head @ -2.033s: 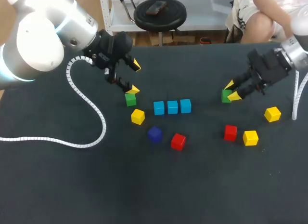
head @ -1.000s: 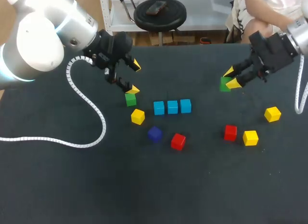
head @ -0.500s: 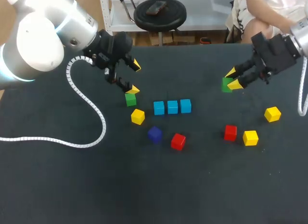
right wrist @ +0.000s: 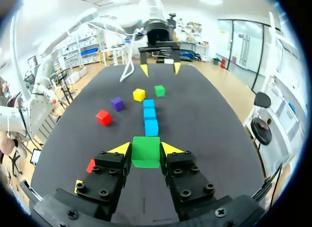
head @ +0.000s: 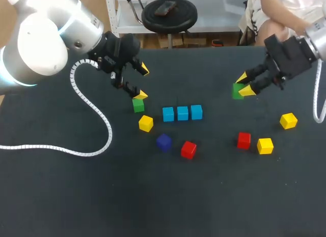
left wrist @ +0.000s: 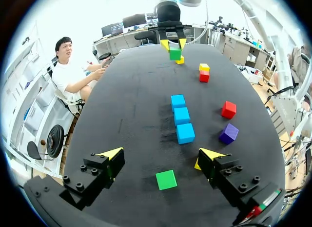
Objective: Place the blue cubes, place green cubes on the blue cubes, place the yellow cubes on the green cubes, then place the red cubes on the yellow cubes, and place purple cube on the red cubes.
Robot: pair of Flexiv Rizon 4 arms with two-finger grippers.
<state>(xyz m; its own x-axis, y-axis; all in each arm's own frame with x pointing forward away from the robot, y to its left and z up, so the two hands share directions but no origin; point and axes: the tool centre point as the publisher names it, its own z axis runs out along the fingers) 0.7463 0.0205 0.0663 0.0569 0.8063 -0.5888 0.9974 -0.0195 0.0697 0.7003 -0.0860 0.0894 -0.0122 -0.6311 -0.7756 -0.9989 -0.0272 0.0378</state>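
Three blue cubes (head: 182, 113) lie in a row at mid-table. My right gripper (head: 243, 84) is shut on a green cube (head: 237, 90), held above the table to the right of that row; in the right wrist view the cube (right wrist: 146, 151) sits between the yellow tips, with the blue row (right wrist: 149, 113) ahead. My left gripper (head: 142, 82) hangs open over a second green cube (head: 138, 105), which lies on the table below its fingers (left wrist: 166, 179). A purple cube (head: 163, 141), a red cube (head: 188, 149) and a yellow cube (head: 145, 123) lie in front of the row.
At the right lie a red cube (head: 244, 140) and two yellow cubes (head: 265, 146), (head: 288, 121). A white coiled cable (head: 97, 112) trails from my left arm across the table's left half. The black tabletop (head: 163, 196) is bare in front.
My right gripper has lifted the green cube off the table and carried it up and back, then slightly left. The left arm has not moved.
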